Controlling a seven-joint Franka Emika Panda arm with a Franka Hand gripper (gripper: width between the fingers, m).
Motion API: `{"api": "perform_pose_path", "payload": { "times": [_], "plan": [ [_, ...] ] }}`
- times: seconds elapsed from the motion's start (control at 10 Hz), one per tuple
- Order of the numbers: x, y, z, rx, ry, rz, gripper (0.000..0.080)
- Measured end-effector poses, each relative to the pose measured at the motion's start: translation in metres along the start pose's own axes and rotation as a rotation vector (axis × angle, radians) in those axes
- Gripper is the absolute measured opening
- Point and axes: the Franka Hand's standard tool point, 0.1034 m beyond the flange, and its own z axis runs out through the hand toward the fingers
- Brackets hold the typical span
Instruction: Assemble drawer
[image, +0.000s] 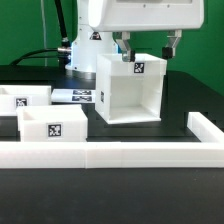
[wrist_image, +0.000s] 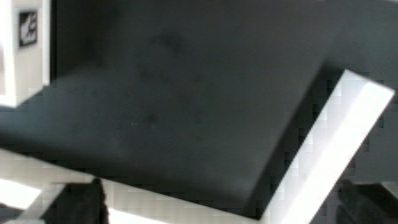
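Note:
The white cube-shaped housing (image: 130, 88) of the drawer stands in the middle of the table, its open side toward the camera and a tag on its top front. My gripper (image: 148, 45) hangs in front of the housing, toward the camera. Its fingers are spread wide apart and hold nothing. In the wrist view the gripper (wrist_image: 228, 208) looks down on the dark table top and the white rail. Two white open-top trays (image: 22, 98) (image: 55, 126) with tags sit at the exterior view's left.
A long low white rail (image: 110, 153) runs along the front and turns back at the exterior view's right (image: 206, 126). The marker board (image: 80, 96) lies flat behind the trays, near the robot base (image: 85, 50).

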Motion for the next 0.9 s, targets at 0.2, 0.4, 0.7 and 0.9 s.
{"api": "perform_pose_path", "payload": {
  "times": [0.2, 0.4, 0.7, 0.9],
  "plan": [
    [0.000, -0.001, 0.000, 0.001, 0.000, 0.115, 0.0650],
    [-0.017, -0.015, -0.004, 0.000, 0.001, 0.182, 0.0650],
    [-0.057, -0.048, -0.012, -0.004, -0.019, 0.224, 0.0650],
    [-0.067, -0.053, -0.009, -0.006, -0.019, 0.216, 0.0650]
  ]
}}
